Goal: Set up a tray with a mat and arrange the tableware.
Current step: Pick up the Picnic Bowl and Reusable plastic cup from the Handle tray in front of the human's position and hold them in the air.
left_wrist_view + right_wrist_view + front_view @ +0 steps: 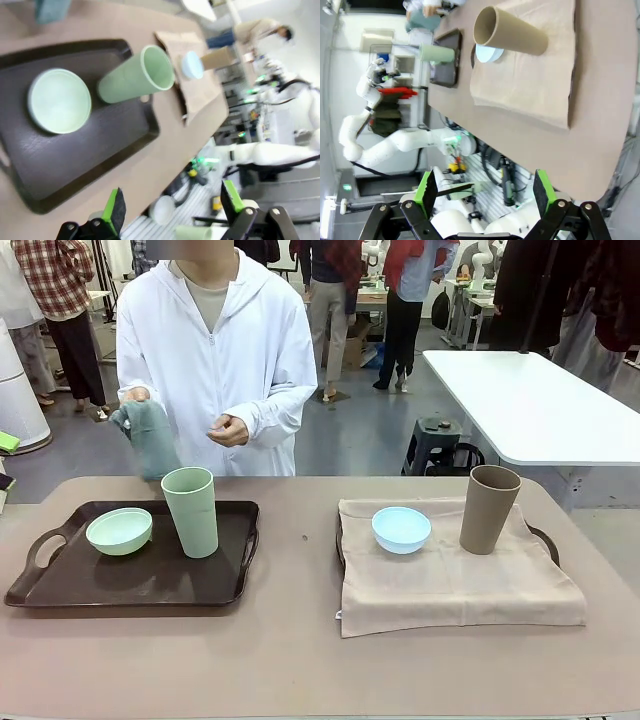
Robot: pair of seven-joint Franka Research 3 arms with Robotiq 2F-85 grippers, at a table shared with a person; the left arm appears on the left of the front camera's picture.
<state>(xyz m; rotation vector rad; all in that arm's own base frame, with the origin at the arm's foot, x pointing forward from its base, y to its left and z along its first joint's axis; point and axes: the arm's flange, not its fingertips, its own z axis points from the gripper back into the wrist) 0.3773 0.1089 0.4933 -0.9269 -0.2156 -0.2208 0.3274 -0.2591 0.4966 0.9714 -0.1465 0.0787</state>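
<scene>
Tableware in 2 sets: green bowl [119, 531] w/ green tumbler [190, 511] at its 3 o'clock, on dark tray [60, 585]; blue bowl [401, 529] w/ brown tumbler [489, 508] at its 3 o'clock, on beige mat [460, 590]. Person at counter's [300, 660] 12 o'clock holds cloth [148, 438]. Released, empty: left end effector [173, 197], right end effector [485, 182].

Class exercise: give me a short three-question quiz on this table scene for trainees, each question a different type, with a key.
1. True or false: the pale green tumbler stands on the bare dark tray.
2. What sits on the beige mat beside the tan-brown tumbler? A) light blue bowl B) a spoon C) a plate
3. Fill in: the left gripper and right gripper both have jaws that are ____.
Key: 1 true; 2 A; 3 open.
</scene>
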